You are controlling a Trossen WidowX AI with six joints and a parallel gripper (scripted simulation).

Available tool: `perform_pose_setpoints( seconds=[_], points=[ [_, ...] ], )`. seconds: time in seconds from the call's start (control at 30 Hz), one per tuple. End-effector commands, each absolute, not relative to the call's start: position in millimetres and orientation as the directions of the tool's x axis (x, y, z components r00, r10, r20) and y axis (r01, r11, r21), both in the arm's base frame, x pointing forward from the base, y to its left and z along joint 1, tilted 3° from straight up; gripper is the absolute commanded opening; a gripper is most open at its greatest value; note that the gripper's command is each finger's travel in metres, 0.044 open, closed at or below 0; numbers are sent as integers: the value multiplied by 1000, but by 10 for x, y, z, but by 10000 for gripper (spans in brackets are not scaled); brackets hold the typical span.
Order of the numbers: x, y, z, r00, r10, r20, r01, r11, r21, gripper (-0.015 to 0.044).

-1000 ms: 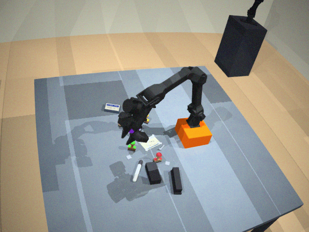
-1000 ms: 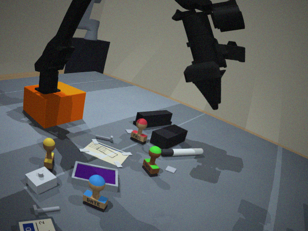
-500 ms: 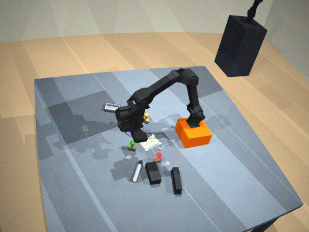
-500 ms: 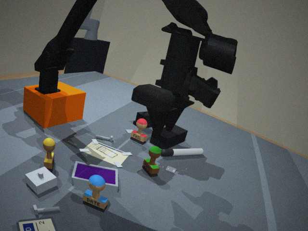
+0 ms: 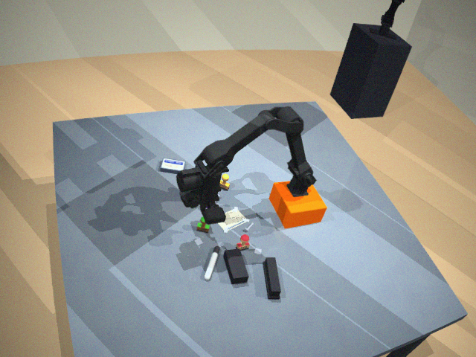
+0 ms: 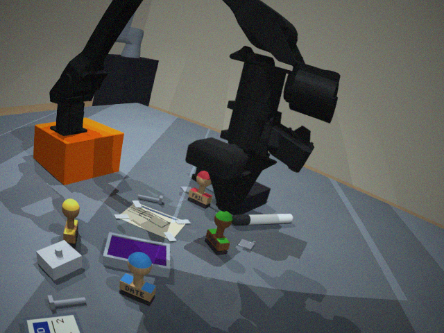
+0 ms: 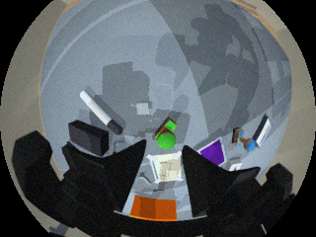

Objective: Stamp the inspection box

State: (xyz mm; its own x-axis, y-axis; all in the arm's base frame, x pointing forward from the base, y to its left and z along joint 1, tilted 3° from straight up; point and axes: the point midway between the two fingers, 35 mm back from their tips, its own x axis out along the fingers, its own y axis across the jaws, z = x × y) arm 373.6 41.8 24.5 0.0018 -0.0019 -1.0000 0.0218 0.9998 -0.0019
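Note:
My gripper [image 5: 213,218] [image 6: 228,209] [image 7: 165,146] is open and empty, fingers pointing down. In the wrist view the green-topped stamp [image 5: 203,225] [image 6: 223,218] [image 7: 167,140] shows between and beyond the fingertips; it stands upright on the bench, its lettering unreadable. In the exterior view the fingers end just behind its knob. The taped card [image 5: 232,219] [image 6: 175,228] [image 7: 168,170] lies flat; its box shows no clear print. The purple ink pad [image 6: 136,247] [image 7: 213,153] is open, hidden in the top view. The red FAIL stamp [image 5: 242,243] [image 6: 200,195] and blue DATE stamp [image 6: 138,286] [image 7: 247,142] stand nearby.
A yellow stamp [image 5: 224,180] [image 6: 71,215] stands by a white lidded block [image 6: 59,259]. A marker [image 5: 210,265] [image 6: 265,219] [image 7: 99,110], black block [image 5: 235,267] [image 7: 89,137] and black stapler-like object [image 5: 272,278] lie nearby. The arm stands on an orange base [image 5: 301,211] [image 6: 77,157].

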Motion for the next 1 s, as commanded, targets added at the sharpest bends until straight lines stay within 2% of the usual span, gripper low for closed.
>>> perform_pose_setpoints(
  seconds=[0.0, 0.97],
  points=[
    [3724, 407, 158, -6, -6, -1000, 23, 1000, -6, 212],
    [3693, 381, -295, -6, -7, -1000, 23, 1000, -7, 212]
  ],
)
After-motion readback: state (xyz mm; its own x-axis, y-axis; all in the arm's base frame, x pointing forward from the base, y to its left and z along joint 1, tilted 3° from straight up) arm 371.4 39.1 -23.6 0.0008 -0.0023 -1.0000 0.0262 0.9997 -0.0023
